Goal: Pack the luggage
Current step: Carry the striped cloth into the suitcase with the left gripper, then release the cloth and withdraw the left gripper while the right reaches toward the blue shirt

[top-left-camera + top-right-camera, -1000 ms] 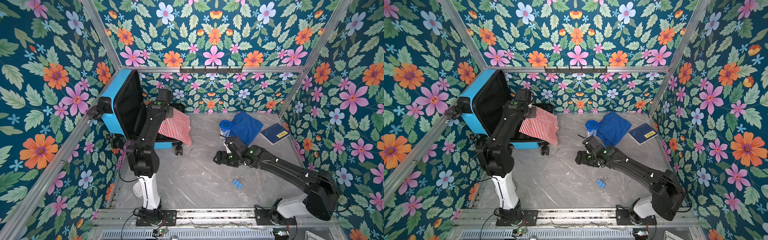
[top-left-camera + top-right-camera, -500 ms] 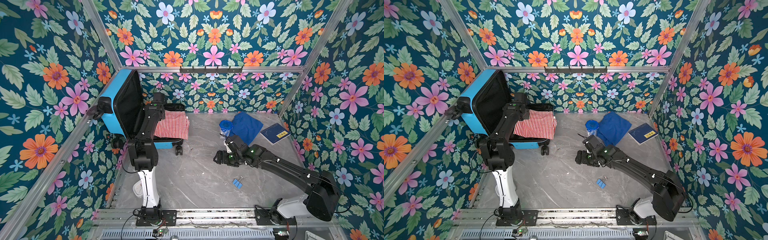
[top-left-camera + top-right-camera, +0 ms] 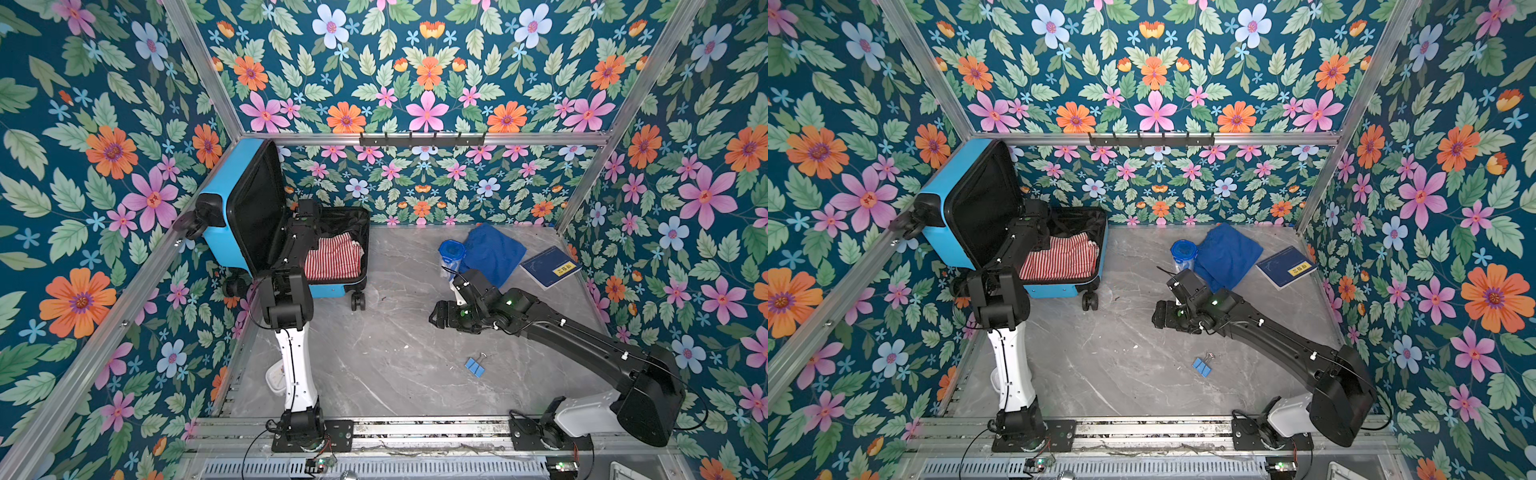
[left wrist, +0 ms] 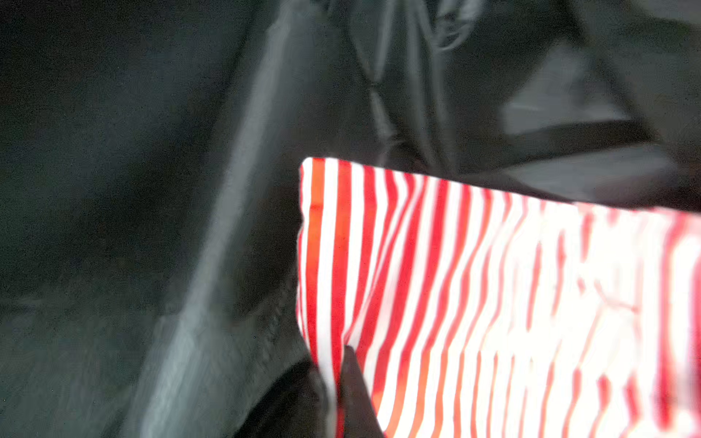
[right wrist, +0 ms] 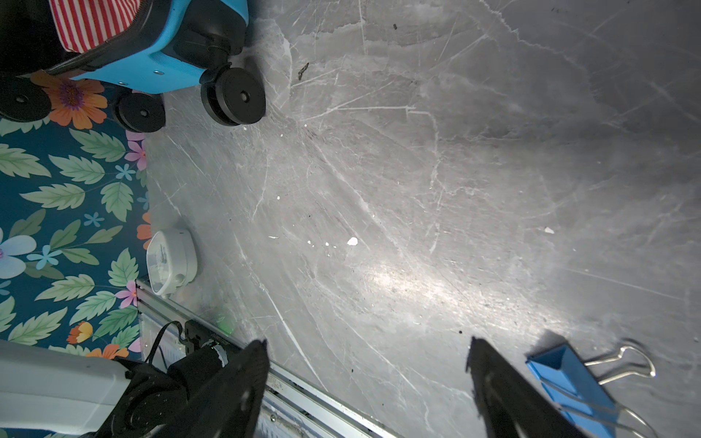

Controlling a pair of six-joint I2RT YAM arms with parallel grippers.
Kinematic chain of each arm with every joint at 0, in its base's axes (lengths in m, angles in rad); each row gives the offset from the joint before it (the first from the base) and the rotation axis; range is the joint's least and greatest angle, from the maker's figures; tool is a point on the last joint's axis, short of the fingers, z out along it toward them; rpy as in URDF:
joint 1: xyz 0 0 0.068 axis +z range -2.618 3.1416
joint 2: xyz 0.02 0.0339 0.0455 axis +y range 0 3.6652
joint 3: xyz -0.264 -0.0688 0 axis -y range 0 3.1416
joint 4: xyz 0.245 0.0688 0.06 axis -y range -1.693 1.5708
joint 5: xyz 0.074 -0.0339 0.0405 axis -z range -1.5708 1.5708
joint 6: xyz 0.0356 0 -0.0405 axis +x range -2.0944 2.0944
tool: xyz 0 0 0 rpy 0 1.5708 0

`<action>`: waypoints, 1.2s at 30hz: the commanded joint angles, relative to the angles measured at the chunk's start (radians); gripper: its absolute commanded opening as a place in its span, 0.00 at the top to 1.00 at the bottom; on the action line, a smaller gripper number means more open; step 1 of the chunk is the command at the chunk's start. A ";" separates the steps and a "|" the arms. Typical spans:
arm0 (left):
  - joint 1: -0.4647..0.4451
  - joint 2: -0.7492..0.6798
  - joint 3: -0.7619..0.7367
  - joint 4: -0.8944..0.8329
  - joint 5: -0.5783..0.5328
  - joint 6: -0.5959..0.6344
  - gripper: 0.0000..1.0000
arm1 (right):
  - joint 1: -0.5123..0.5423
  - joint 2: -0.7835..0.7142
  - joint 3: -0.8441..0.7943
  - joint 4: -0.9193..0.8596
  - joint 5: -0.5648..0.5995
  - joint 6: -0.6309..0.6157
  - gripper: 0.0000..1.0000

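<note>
Black left arm (image 3: pixel 291 257) bent into luggage (image 3: pixel 220 226) (lid (image 3: pixel 255 203) upright), right gripper (image 5: pixel 367 350) splayed.

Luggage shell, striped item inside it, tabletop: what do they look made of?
Luggage shell: likely hard plastic, smooth blue, rigid moulded corners.
Striped cloth: fabric, matte, soft wrinkles and folds.
Tabletop: grey veined stone or stone-look laminate, unclear which; semi-gloss glare, fine scratches.
</note>
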 commanded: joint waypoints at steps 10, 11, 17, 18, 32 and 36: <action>-0.005 -0.172 -0.133 0.091 0.052 -0.080 0.26 | -0.126 -0.087 -0.051 0.013 0.010 -0.021 0.12; -0.017 -0.200 -0.159 0.101 0.075 -0.090 0.25 | -0.154 -0.095 -0.049 0.018 0.002 -0.028 0.11; -0.084 -0.419 -0.375 0.197 0.264 -0.182 0.25 | -0.369 -0.116 -0.042 0.052 -0.048 -0.051 0.10; -0.094 -0.465 -0.427 0.231 0.297 -0.200 0.25 | -0.410 -0.113 -0.043 0.062 -0.069 -0.048 0.10; -0.408 -1.117 -1.393 0.915 0.738 -0.582 0.21 | -0.721 0.184 0.086 0.116 -0.092 -0.072 0.11; -0.535 -1.156 -1.583 1.015 0.714 -0.683 0.22 | -0.766 0.336 0.138 0.138 -0.128 -0.051 0.13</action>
